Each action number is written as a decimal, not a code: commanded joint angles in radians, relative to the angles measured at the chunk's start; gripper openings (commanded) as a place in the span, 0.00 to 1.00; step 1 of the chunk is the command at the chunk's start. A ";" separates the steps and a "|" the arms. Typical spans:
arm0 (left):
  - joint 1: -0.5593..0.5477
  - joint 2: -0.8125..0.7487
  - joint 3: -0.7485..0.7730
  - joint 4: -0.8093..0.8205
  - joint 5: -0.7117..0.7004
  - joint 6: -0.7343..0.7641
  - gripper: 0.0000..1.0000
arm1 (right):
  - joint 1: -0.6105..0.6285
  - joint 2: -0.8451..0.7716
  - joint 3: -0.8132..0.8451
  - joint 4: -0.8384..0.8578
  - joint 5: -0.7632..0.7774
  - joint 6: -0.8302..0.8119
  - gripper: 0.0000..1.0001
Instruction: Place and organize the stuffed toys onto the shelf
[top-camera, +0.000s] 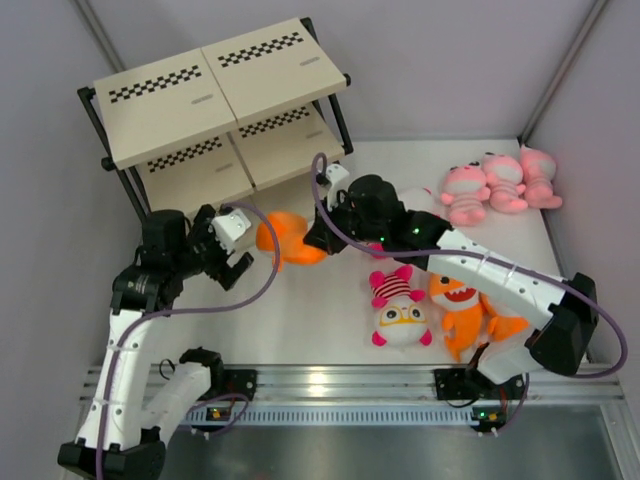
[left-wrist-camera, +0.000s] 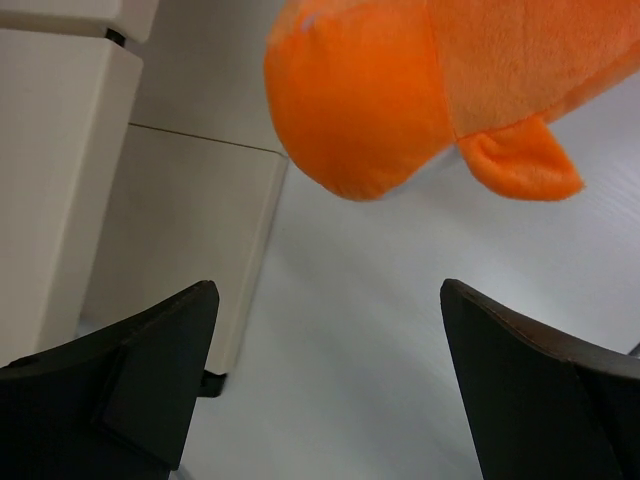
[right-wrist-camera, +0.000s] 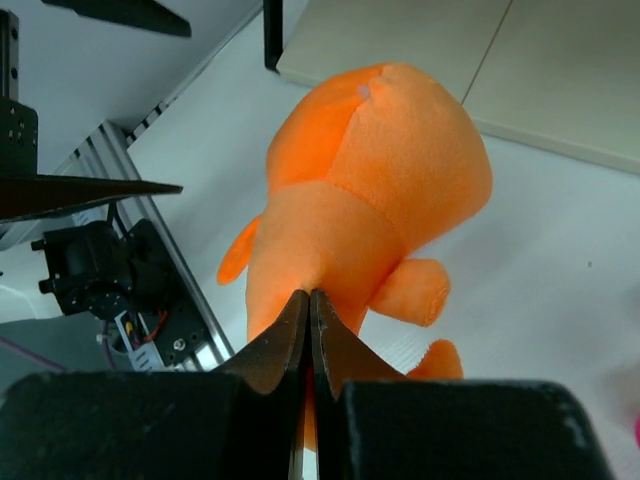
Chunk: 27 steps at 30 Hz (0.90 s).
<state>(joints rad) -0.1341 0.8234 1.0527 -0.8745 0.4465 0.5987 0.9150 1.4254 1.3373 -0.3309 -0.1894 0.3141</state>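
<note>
While the orange toy (right-wrist-camera: 370, 180) is pinched by its lower body between the fully closed right fingers (right-wrist-camera: 285, 335), it is held, well above the bench (top-camera: 320, 320), left of centre in the overhead view, below the shelf (top-camera: 215, 85) at upper left. The left fingers (left-wrist-camera: 150, 370) are spread wide with nothing between them, the toy's head being just ahead of them. A handover is judged likely: the head should be centred between the left fingers and gripped firmly before the right fingers are opened, lest the toy be dropped short of the shelf.
</note>
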 joint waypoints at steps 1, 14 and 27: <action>-0.006 -0.015 -0.013 0.008 -0.066 0.205 0.99 | 0.059 0.026 0.085 0.088 -0.027 0.048 0.00; -0.006 0.010 -0.068 0.005 0.078 0.395 0.99 | 0.085 0.061 0.125 0.171 -0.102 0.115 0.00; -0.006 0.057 0.013 0.006 0.164 0.284 0.00 | 0.084 0.017 0.106 0.140 -0.188 -0.065 0.48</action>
<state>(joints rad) -0.1341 0.8913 1.0199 -0.8772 0.5430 0.9333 0.9817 1.4899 1.4101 -0.2043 -0.3550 0.3862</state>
